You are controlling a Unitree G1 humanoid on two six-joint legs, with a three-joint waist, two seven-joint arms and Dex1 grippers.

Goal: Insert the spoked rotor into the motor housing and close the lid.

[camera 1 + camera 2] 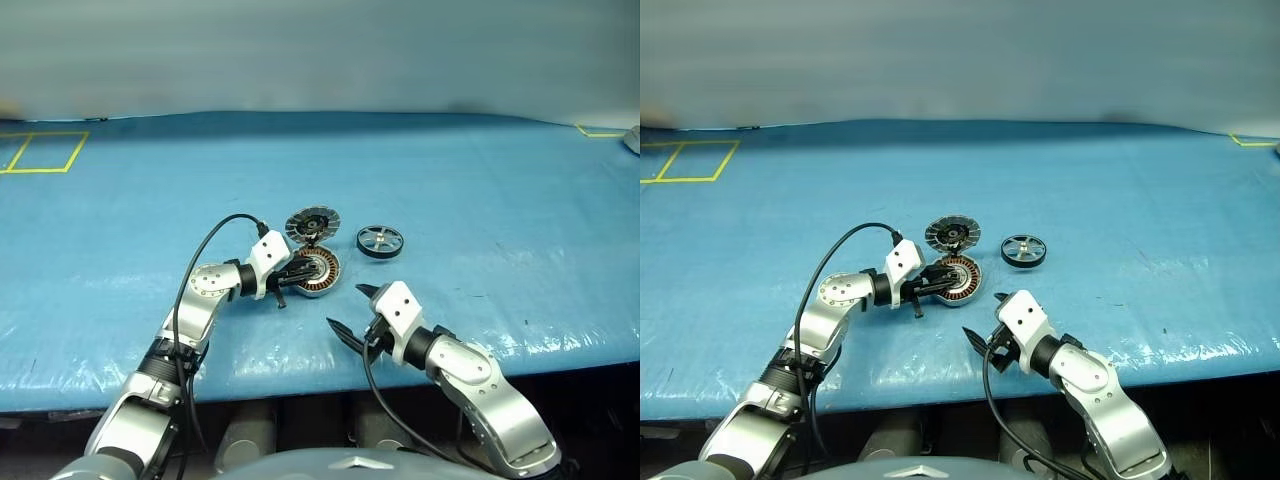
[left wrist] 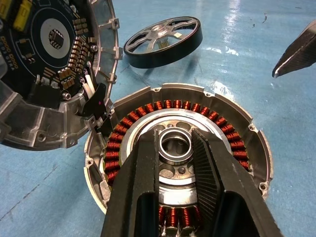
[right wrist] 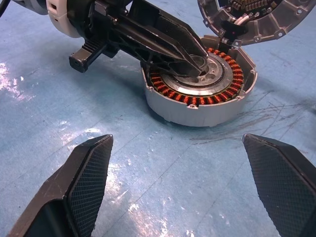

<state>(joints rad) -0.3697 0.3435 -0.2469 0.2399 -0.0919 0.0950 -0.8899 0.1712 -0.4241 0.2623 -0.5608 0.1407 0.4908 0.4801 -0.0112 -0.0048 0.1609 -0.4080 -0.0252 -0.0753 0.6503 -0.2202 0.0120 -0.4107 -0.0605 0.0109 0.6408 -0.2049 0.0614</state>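
Copper-ringed motor housing (image 2: 232,133) — lid (image 2: 49,74) up, left fingers (image 2: 143,192) clamping its hub, right fingers (image 3: 89,182) spread wide.

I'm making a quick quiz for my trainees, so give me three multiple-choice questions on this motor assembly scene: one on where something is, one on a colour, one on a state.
1. Where does the spoked rotor lie?
A. inside the motor housing
B. on the blue table beside the housing
C. in the right hand

2. What colour is the winding ring in the motor housing?
A. copper-brown
B. green
C. white

3. How does the lid stand?
A. shut flat on the housing
B. swung open, standing up at the housing's edge
C. lying apart near the yellow tape

Answers:
1 B: the rotor rests on the table, held by neither hand.
2 A: the coils show copper-brown around the silver centre.
3 B: its inner face shows, tilted up behind the housing.
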